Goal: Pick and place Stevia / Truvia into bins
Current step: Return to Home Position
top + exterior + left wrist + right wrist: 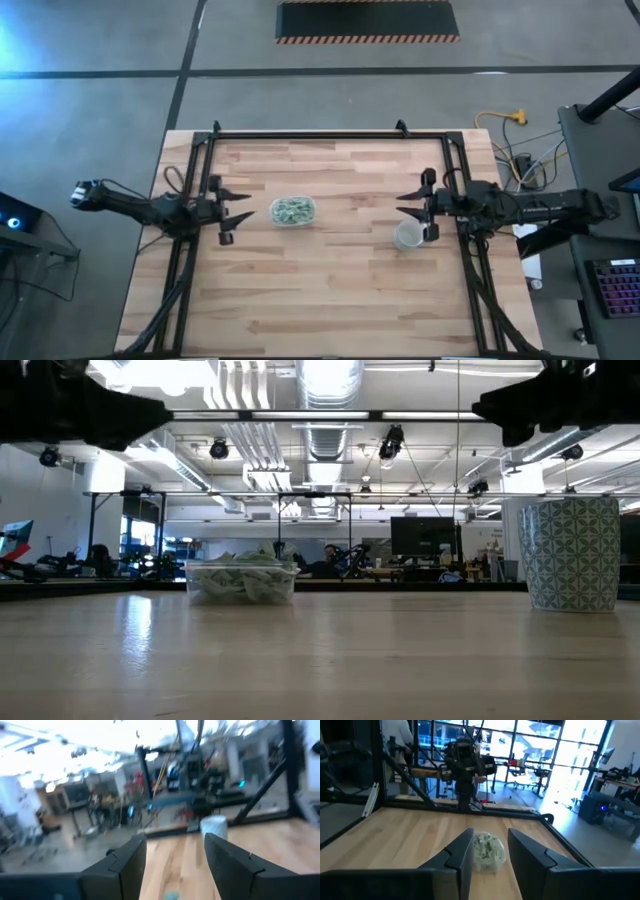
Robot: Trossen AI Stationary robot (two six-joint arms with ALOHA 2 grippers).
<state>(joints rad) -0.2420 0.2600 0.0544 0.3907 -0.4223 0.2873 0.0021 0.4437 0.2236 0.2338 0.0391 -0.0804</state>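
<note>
Near the middle of the table (330, 290), the clear tub (292, 211) holds a heap of pale green Stevia packets (487, 847). Just beside the tub, raised off the wood, hangs the left tool (245, 206), fingers about half open and empty, pointing at it. Well apart on the tub's far side, the right tool (404, 205) faces the tub, only partly open and empty, with a patterned cup (407, 237) just beside it.

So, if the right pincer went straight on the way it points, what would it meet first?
Probably the clear tub of Stevia packets, framed between the fingers of the right pincer. It hangs high, so it might instead pass over the tub toward the left pincer.
</note>
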